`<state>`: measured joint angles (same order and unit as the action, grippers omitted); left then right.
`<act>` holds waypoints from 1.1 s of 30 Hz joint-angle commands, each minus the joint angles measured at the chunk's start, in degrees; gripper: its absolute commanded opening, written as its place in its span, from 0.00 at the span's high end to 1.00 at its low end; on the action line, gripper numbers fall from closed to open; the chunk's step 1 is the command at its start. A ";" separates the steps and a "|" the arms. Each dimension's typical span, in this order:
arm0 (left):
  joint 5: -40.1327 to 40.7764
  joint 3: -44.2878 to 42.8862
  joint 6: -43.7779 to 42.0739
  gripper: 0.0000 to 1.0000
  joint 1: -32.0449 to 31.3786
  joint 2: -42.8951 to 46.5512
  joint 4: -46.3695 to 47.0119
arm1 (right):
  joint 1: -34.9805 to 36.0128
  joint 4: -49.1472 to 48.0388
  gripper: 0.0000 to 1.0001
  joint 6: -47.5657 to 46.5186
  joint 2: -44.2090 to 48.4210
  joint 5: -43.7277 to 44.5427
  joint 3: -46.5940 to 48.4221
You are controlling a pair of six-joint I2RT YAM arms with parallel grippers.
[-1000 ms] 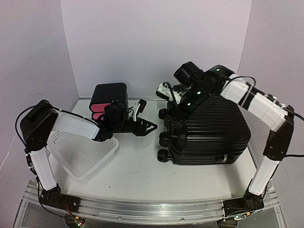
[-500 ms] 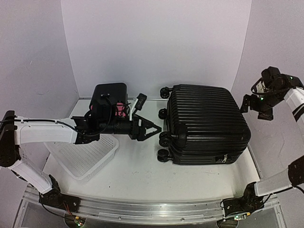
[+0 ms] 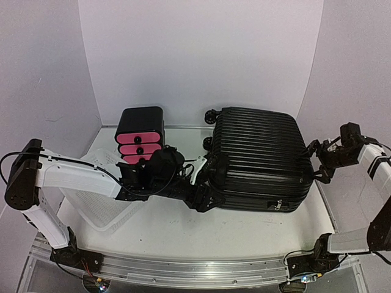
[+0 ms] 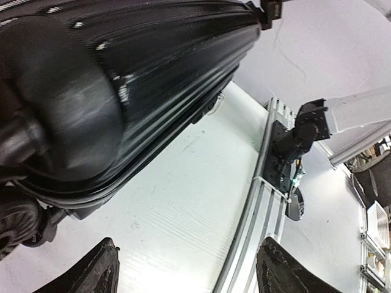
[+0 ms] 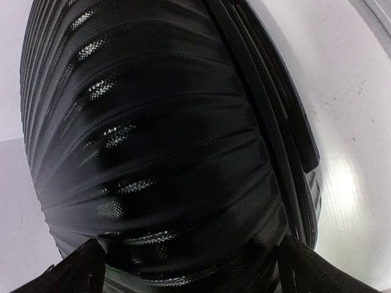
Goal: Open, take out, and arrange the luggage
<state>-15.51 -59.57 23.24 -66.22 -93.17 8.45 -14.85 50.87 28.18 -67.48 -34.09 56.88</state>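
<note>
The luggage (image 3: 259, 155) is a big black ribbed suitcase lying flat and closed at the table's centre right, its wheels to the left. My left gripper (image 3: 204, 196) is at its near left corner, by the wheels. In the left wrist view the gripper (image 4: 192, 271) is open and empty over bare table, with the suitcase shell (image 4: 122, 79) above it. My right gripper (image 3: 316, 163) is at the suitcase's right side. In the right wrist view it (image 5: 195, 278) is open, and the ribbed shell (image 5: 159, 140) fills the space between the fingers, very close.
A small black box with three pink drawers (image 3: 139, 131) stands at the back left. A white mesh basket (image 3: 101, 198) lies tilted under my left arm. The metal rail (image 3: 183, 268) runs along the near edge. White walls enclose the back and sides.
My left arm has reached right, to the suitcase's near left corner. My right arm left the suitcase top, swung out right, then came down to its right side. The suitcase has shifted slightly left.
</note>
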 commanded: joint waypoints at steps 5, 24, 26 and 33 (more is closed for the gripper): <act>6.02 -7.72 -5.71 0.21 5.41 -0.66 -10.86 | 16.26 -10.86 0.02 9.03 -0.42 2.27 1.27; 3.56 -14.63 -10.33 0.22 13.48 -1.79 -21.08 | 77.91 10.01 0.02 19.29 -0.01 56.45 5.54; 3.02 -12.41 -9.84 0.22 13.47 0.86 -21.00 | 81.08 7.53 0.02 21.46 -3.41 59.85 6.68; 3.64 -5.73 -8.56 0.21 13.48 10.75 -21.02 | 85.06 -14.52 0.19 27.55 -18.31 69.41 6.63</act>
<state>-12.25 -67.42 14.11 -53.04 -89.23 -14.37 69.10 48.95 50.09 -79.13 25.67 61.45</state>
